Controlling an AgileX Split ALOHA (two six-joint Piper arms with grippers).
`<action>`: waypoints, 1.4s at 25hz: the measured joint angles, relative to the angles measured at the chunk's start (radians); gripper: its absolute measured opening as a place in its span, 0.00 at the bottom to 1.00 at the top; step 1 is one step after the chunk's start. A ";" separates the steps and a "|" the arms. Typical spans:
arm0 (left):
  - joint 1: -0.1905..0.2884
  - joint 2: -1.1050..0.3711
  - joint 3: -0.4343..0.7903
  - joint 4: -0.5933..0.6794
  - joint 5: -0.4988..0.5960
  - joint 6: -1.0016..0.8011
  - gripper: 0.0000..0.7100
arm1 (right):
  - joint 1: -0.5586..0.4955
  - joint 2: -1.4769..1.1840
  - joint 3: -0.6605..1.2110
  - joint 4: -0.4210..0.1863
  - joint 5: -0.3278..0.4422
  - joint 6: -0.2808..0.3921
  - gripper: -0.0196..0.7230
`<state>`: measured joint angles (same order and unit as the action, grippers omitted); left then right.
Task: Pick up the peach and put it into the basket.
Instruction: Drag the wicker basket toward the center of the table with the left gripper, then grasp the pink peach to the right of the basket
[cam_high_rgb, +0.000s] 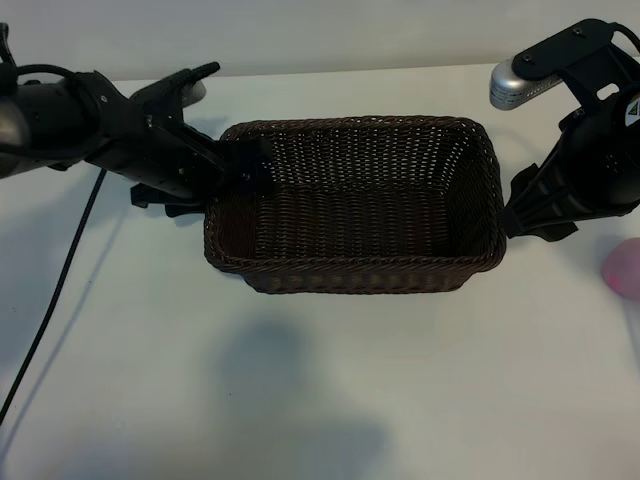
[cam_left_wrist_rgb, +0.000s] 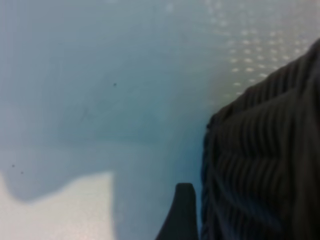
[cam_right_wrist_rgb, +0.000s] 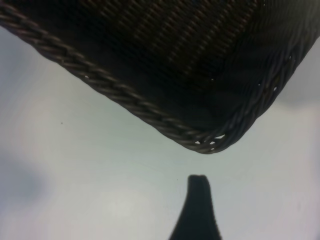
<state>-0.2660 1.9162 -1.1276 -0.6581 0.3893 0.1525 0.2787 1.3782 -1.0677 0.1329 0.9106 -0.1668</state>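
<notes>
We see the peach (cam_high_rgb: 622, 270) as a pink blob at the right edge of the exterior view, cut off by the frame and lying on the table (cam_high_rgb: 320, 400), outside the basket (cam_high_rgb: 355, 275). It sits just beyond the right gripper (cam_high_rgb: 515, 215), on the side away from the basket, with the right arm's black body between it and the wicker.

The right gripper hangs beside the basket's right end wall. Its wrist view shows one dark finger (cam_right_wrist_rgb: 197, 210) apart from the basket's corner (cam_right_wrist_rgb: 210, 142), with bare table between; the jaws stand fairly wide with nothing in them.

The left gripper (cam_high_rgb: 240, 170) is at the basket's left end, over the rim near the far corner. From the pictures we cannot tell how wide it stands or whether it grips the rim; its wrist view shows one fingertip (cam_left_wrist_rgb: 181, 215) just beside the wicker wall (cam_left_wrist_rgb: 265, 165).

A black cable (cam_high_rgb: 55, 310) trails across the table at the left.
</notes>
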 joint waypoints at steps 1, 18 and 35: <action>0.000 -0.013 0.000 0.008 0.001 0.000 0.95 | 0.000 0.000 0.000 0.000 0.000 0.000 0.78; 0.000 -0.226 0.000 0.097 0.087 -0.031 0.95 | 0.000 0.000 0.000 0.000 0.002 0.000 0.78; 0.015 -0.476 0.000 0.525 0.269 -0.253 0.91 | 0.000 0.000 0.000 0.000 0.007 0.000 0.78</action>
<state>-0.2513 1.4402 -1.1276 -0.1328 0.6581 -0.1001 0.2787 1.3782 -1.0677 0.1329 0.9172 -0.1668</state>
